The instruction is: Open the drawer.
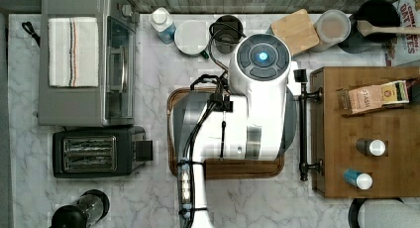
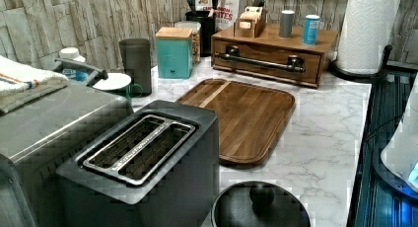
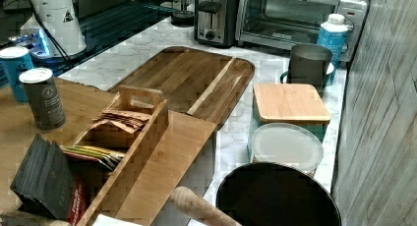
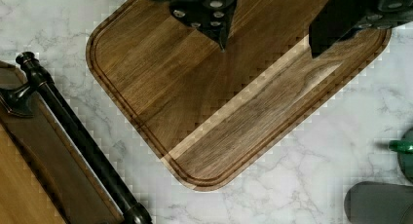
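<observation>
While the arm (image 1: 247,114) extends over the marble counter (image 2: 325,118) in the top view, the gripper (image 4: 268,39) hangs above the dark wooden tray (image 4: 229,92), and the wrist view shows its two black fingers (image 4: 207,12) spread apart with bare tray surface visible between them and nothing held. All positions below are referenced to this tray. The drawer (image 2: 263,64) sits just beyond the tray's far short edge in the left view, set into a low bamboo-coloured box (image 2: 325,39), with its front flush against the box face, so it reads as closed. Its black bar handle (image 2: 263,62) runs across the front, parallel to that tray edge; in the top view the handle (image 1: 303,124) lies just beside the tray at the top view's right, separated from it by a narrow strip of counter. In the wrist view the handle (image 4: 80,136) runs diagonally near the tray's rounded corner, apart from the gripper. On the box top, past the tray, stand a grey canister (image 2: 286,23), a blue canister (image 2: 310,28) and a tea-bag holder (image 2: 249,22). A toaster (image 2: 143,158) stands at the tray's near side in the left view. A teal container with a wooden lid (image 2: 173,52) and a dark grey cup (image 2: 135,61) stand toward the wall from the tray.
</observation>
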